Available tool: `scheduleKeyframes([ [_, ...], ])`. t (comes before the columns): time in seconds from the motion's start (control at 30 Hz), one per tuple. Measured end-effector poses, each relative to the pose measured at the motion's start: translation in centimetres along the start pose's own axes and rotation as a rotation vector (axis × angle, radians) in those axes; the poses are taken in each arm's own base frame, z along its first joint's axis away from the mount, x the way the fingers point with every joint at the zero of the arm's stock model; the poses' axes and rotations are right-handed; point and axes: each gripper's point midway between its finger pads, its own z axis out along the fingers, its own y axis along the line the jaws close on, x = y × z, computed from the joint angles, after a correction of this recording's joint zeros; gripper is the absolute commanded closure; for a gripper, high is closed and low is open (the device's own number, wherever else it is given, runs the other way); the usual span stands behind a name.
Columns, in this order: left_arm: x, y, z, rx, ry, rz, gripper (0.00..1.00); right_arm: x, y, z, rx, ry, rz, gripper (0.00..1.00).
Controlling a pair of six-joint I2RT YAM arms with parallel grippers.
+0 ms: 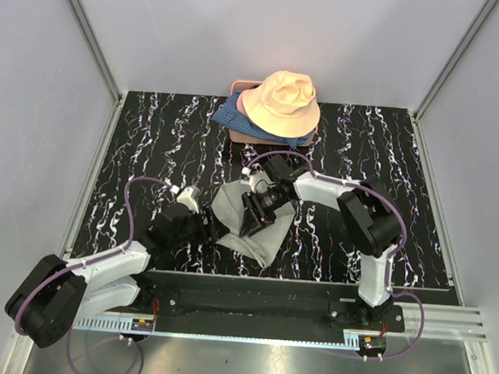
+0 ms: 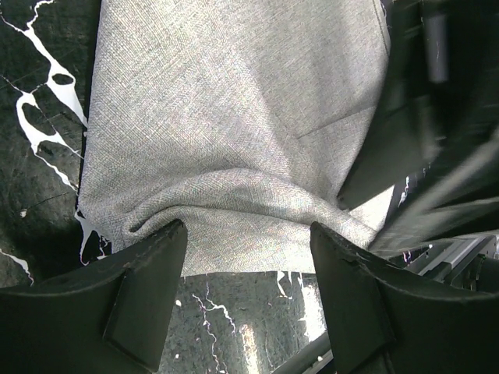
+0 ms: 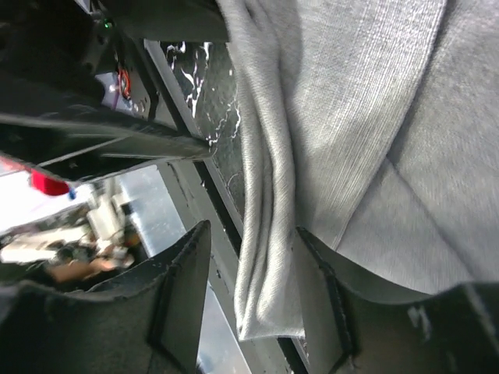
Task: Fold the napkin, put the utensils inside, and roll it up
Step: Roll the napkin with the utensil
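We see the napkin (image 1: 267, 240) lying rumpled at lower centre of the top view, on the black marbled tabletop (image 1: 149, 146), w/ both arms meeting over it. The left claw (image 1: 215, 227) sits at the cloth's left edge and the right claw (image 1: 249, 214) is over its middle. In the left wrist view the left claw is released, w/ its fingers spread wide and a raised ridge of grey cloth running btwn the tips. The right arm's dark bulk fills the right of that frame. In the right wrist view the right claw is released too, w/ a folded strip of napkin in the gap, close to the right-hand finger; we can't tell if it touches. At top centre, well apart, a peach bucket hat (image 1: 281, 102) rests on blue patterned fabric (image 1: 229, 115).
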Motion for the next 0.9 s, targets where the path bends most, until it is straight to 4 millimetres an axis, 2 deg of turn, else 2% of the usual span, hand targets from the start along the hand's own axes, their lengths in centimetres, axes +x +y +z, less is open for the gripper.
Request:
scheduleKeyframes([
  [0.2, 0.0, 0.0, 0.1, -0.009, 0.01, -0.002, 0.3, -0.2, 1.5, -2.9, 0.114, -0.101, -0.071, 0.43],
  [0.33, -0.1, 0.0, 0.2, -0.012, 0.013, -0.002, 0.3, 0.8, 3.1, -4.6, 0.135, -0.147, -0.11, 0.43],
  [0.43, -0.1, 0.0, 0.2, -0.017, 0.019, -0.003, 0.3, 1.6, 4.7, -5.0, 0.125, -0.156, -0.141, 0.43],
  [0.53, -0.1, 0.0, 0.3, -0.021, 0.024, -0.004, 0.3, 2.6, 6.1, -3.6, 0.116, -0.119, -0.173, 0.43],
  [0.67, -0.2, 0.0, 0.4, -0.025, 0.027, -0.005, 0.3, 5.2, 7.2, -0.3, 0.105, -0.011, -0.193, 0.43],
  [0.77, -0.1, 0.0, 0.5, -0.028, 0.03, -0.005, 0.3, 6.2, 6.6, 1.1, 0.123, 0.035, -0.177, 0.43],
  [0.9, -0.2, 0.0, 0.5, -0.032, 0.034, -0.003, 0.3, 6.5, 4.8, 1.4, 0.179, 0.045, -0.146, 0.43],
])
